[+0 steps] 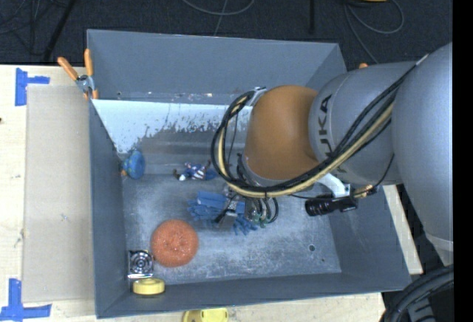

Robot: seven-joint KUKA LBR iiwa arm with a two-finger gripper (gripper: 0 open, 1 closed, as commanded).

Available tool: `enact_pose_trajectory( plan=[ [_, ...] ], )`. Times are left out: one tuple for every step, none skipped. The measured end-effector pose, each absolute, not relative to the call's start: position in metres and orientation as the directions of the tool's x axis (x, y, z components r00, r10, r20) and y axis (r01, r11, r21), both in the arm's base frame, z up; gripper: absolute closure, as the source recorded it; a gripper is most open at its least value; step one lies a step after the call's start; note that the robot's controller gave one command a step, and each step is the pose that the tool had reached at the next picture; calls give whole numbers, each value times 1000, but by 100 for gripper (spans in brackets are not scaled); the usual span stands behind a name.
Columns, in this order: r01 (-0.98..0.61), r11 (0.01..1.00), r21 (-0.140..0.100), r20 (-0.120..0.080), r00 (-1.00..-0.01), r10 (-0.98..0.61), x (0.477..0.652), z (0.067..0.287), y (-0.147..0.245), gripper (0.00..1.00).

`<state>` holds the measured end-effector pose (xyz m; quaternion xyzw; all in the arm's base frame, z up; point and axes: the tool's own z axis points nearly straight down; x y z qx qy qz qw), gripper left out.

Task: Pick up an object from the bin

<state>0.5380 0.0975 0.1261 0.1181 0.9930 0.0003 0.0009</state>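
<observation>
Though half-hidden, gripper over blue toy

A grey metal bin carries everything; its flat floor is flecked with pale specks and its walls slope up on every side. Toward the front left corner lies a round orange-red ball with a rough surface, a small silvery square piece just beside it on the left, and a yellow ring-shaped thing against the front wall. Farther back, a small blue lump sits at the foot of the left wall, a tiny blue-and-white piece lies near the middle, and a crumpled blue thing lies mid-floor, its right end hidden.
</observation>
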Motion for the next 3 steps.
enact_pose_trajectory(
  plan=[
    [235,972,1,-2,-972,235,538,133,97,100],
    [236,972,-2,4,-972,236,537,139,97,100],
    [236,972,-2,4,-972,236,537,157,97,100]
  ],
)
